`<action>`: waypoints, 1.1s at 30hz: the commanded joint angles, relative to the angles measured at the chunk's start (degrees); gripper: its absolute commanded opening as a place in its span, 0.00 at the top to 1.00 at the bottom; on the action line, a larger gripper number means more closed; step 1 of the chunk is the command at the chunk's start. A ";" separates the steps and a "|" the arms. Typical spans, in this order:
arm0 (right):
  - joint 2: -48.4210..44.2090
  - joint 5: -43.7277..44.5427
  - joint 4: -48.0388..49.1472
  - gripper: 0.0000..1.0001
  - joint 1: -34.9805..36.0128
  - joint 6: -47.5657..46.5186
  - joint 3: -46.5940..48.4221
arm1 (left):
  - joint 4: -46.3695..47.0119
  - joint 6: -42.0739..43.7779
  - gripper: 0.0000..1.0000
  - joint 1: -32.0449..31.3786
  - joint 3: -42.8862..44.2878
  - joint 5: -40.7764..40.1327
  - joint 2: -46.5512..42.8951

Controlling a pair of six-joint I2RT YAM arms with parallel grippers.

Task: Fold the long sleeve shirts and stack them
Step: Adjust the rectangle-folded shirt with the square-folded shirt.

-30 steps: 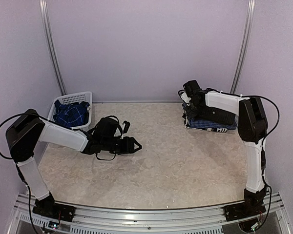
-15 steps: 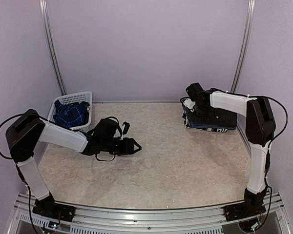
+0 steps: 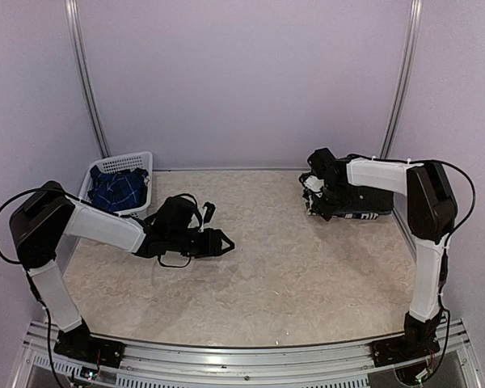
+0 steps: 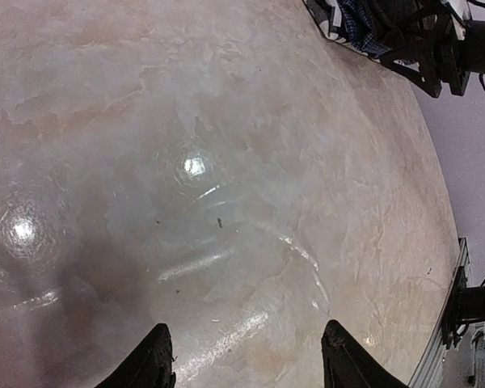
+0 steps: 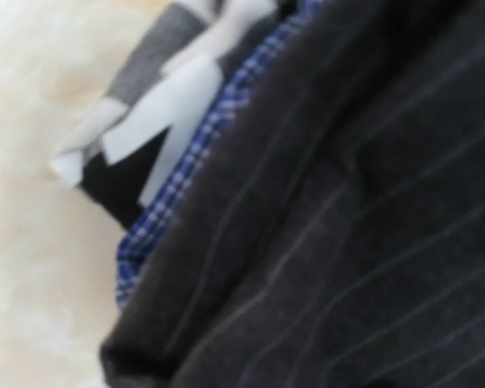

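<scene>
Far right on the worktop (image 3: 291, 259), the black striped shirt (image 5: 347, 242) lies on the blue checked shirt (image 5: 186, 170). Right hand (image 3: 314, 190) is at their left end, apart. Left hand (image 4: 246, 326) is apart. Plaid shirt (image 3: 117, 187) sits in the far-left basket (image 3: 137, 159).

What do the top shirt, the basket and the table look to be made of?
Top shirt: woven cloth, matte charcoal with thin pale pinstripes, and it creases softly.
Basket: probably plastic, white, with stiff lattice walls.
Table: hard and glossy with beige marble veining and sharp lamp reflections. It could be stone or laminate, I cannot tell which.
</scene>
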 commanded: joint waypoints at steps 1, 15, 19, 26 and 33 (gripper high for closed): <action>-6.61 -3.47 2.33 0.18 0.47 1.18 -1.42 | 1.01 0.02 0.41 0.25 -0.38 0.53 0.47; -14.03 -9.84 12.14 0.20 -5.91 9.97 2.78 | 0.88 0.02 0.40 0.25 -1.18 -0.11 -0.64; -8.80 -10.83 12.38 0.22 -9.02 14.00 8.10 | 0.47 0.09 0.38 0.32 -1.35 -0.60 -1.31; 2.40 -15.36 10.55 0.24 -14.30 21.09 18.14 | -0.43 0.44 0.36 0.25 -1.74 -1.92 -2.45; 11.33 -22.15 10.45 0.25 -17.80 24.14 18.59 | -1.23 0.63 0.33 0.25 -1.74 -2.83 -3.36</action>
